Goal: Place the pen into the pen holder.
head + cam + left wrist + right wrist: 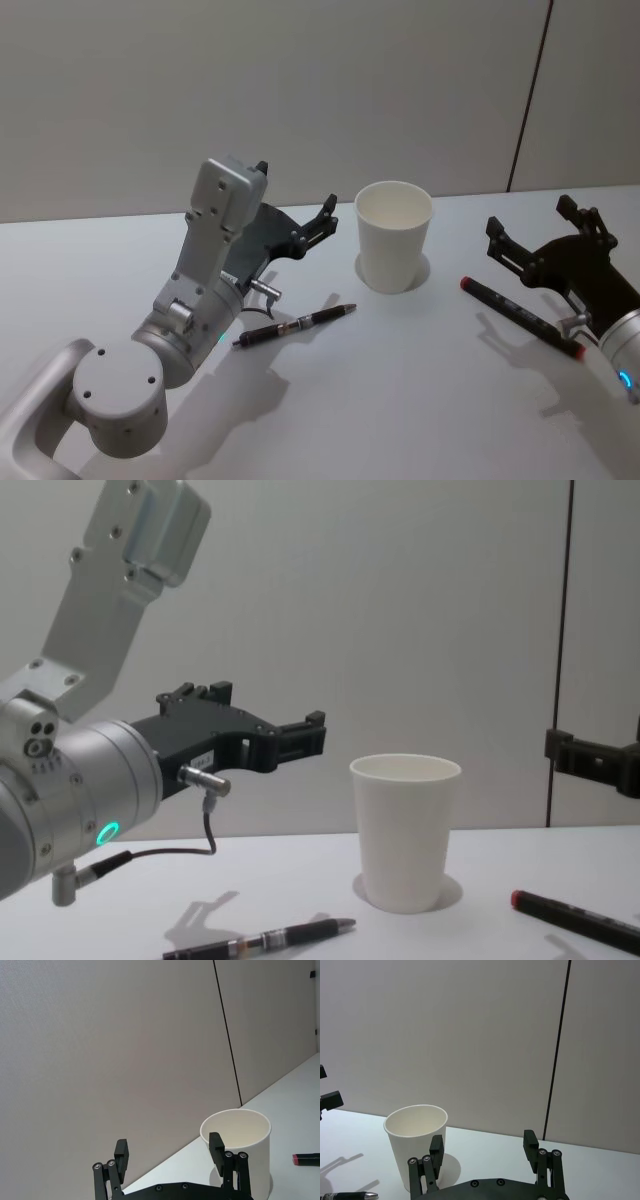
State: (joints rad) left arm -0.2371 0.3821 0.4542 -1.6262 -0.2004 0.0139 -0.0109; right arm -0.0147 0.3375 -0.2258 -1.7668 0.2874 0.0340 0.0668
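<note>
The pen holder, a white paper cup [393, 235], stands upright and empty at the table's middle back. A black pen with a silver tip [295, 325] lies flat in front of it to the left. A black marker with red ends [520, 315] lies to the cup's right. My left gripper [296, 187] hovers open left of the cup, above the black pen, holding nothing. In the left wrist view the cup [245, 1145] stands partly behind its right finger. My right gripper [530, 215] hovers open right of the cup, over the marker, with nothing in it.
The white table [400, 400] has free room in front of the pens. A grey wall [300, 90] with a dark vertical seam runs close behind the cup. The left arm's cable and connector [205, 785] hang under its wrist.
</note>
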